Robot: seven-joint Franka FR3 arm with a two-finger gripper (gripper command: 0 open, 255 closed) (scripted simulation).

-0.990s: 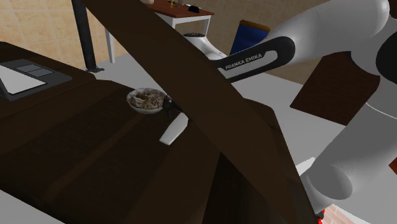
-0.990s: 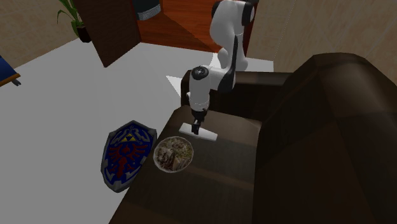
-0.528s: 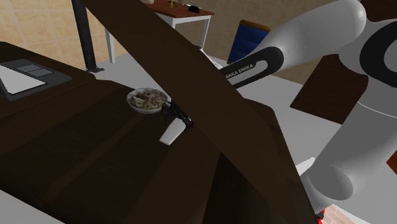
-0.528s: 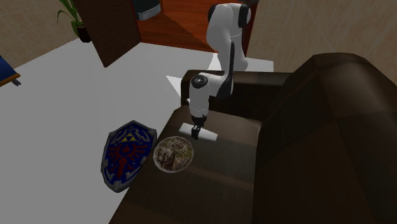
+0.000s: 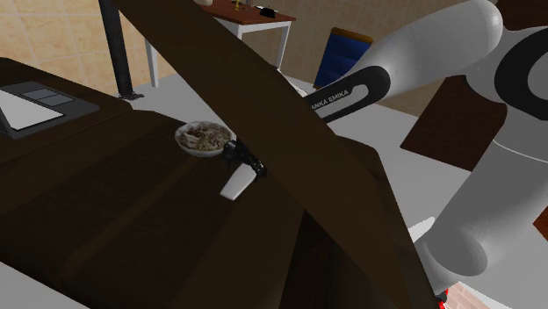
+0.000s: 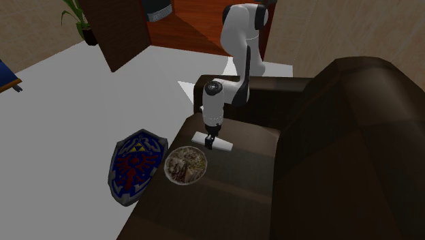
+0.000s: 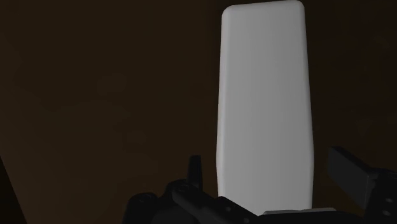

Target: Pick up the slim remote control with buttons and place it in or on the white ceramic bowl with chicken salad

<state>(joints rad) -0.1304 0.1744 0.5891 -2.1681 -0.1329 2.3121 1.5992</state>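
Jaws stand well apart, gripping nothing. The gripper (image 7: pixel 273 170) straddles the near end of the remote (image 7: pixel 264 95), with a strip of dark sofa (image 7: pixel 95 95) showing on either side. Second exterior view, left to right: shield (image 6: pixel 136 166) on the floor (image 6: pixel 68 88), bowl (image 6: pixel 185 164), remote flat on the sofa just beside it. Remote's face reads plain pale grey; the gripper body cuts off its near end.

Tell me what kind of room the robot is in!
Most likely a living room in a house. There is a big dark brown sofa, a white remote lying on it near a bowl of food, and a green plant by the wall.
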